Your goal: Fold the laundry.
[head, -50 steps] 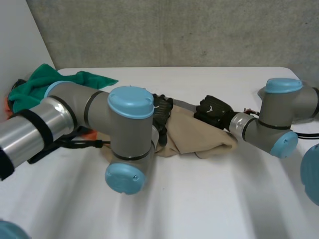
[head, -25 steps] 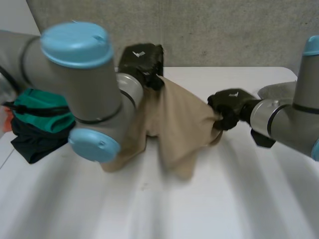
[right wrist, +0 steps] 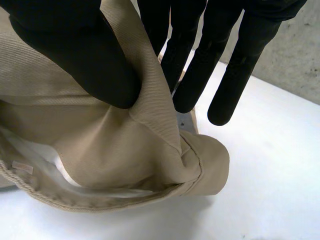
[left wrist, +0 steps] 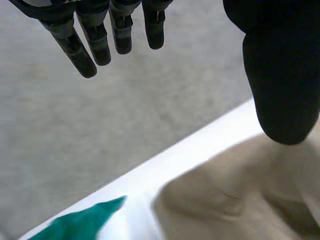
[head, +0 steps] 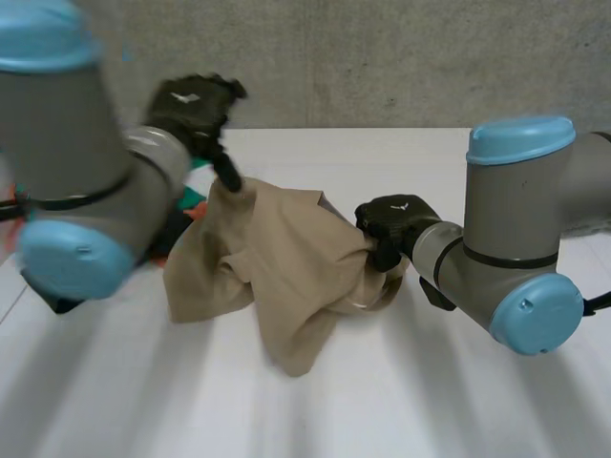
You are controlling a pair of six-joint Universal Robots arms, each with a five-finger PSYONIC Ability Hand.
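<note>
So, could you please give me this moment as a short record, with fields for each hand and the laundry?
left hand: open, fingers straight, thumb tip at the beige garment's raised peak
right hand: shut on the garment's edge, pinched between thumb and fingers
beige garment: bunched, unfolded, lower part on the white table
green cloth: on the table beyond the garment

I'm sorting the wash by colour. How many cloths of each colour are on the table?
Tan cloth: 1
Green cloth: 1
Orange cloth: 1, mostly hidden
Dark cloth: 1, mostly hidden
Grey cloth: 1, mostly hidden
Total: 5
</note>
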